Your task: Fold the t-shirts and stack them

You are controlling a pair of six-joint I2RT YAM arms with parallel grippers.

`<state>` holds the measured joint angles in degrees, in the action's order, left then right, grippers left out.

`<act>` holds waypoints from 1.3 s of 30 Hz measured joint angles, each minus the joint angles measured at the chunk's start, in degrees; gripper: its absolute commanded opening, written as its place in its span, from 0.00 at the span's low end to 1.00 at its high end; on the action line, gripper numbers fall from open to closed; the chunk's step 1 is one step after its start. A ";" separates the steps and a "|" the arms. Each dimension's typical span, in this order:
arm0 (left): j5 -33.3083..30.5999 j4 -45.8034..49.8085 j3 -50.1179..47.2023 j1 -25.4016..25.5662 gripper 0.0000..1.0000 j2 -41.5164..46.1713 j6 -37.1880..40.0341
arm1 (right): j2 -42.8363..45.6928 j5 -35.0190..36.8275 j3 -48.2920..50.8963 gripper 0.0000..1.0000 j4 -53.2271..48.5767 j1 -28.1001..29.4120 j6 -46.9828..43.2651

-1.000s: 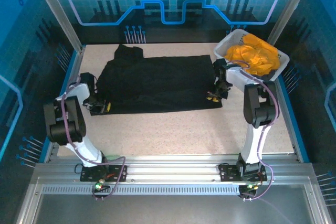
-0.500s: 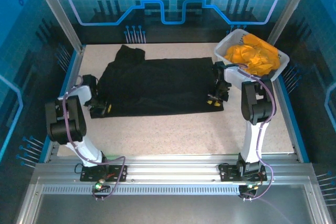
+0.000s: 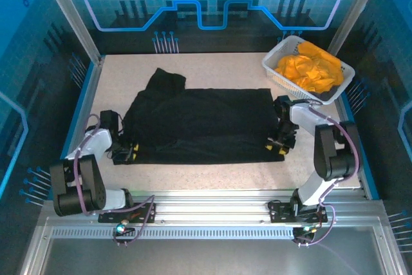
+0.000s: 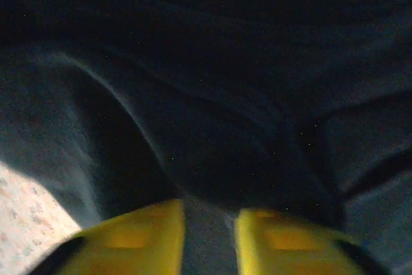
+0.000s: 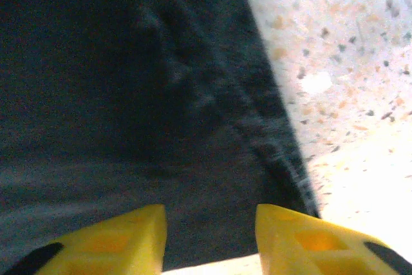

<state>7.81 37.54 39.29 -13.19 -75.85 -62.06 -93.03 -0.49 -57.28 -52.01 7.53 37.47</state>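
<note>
While the black t-shirt lies spread flat on the speckled surface between the two end effectors, the left end effector sits low at its near left corner. Its yellow fingers are only slightly parted, with wrinkled dark cloth just ahead and showing in the narrow gap, nothing clamped. The right end effector sits at the near right corner, its fingers wider apart over the hem and holding nothing, and well beyond it orange-yellow t-shirts are heaped in a white lattice basket.
</note>
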 measured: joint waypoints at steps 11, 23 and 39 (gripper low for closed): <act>2.38 1.11 2.40 13.97 0.64 4.33 -14.21 | -0.66 -10.82 -16.74 0.57 6.21 7.26 -3.69; 1.66 -2.38 2.03 20.70 0.37 -3.48 -23.23 | -2.89 -15.04 -16.70 0.56 6.75 9.03 -3.61; -1.01 -3.15 17.00 22.45 0.00 -13.46 -15.37 | -0.94 -15.21 -15.87 0.55 6.69 8.90 -2.73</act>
<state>6.81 34.39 56.29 9.26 -89.32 -77.43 -93.97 -15.70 -73.14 -45.32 16.43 34.74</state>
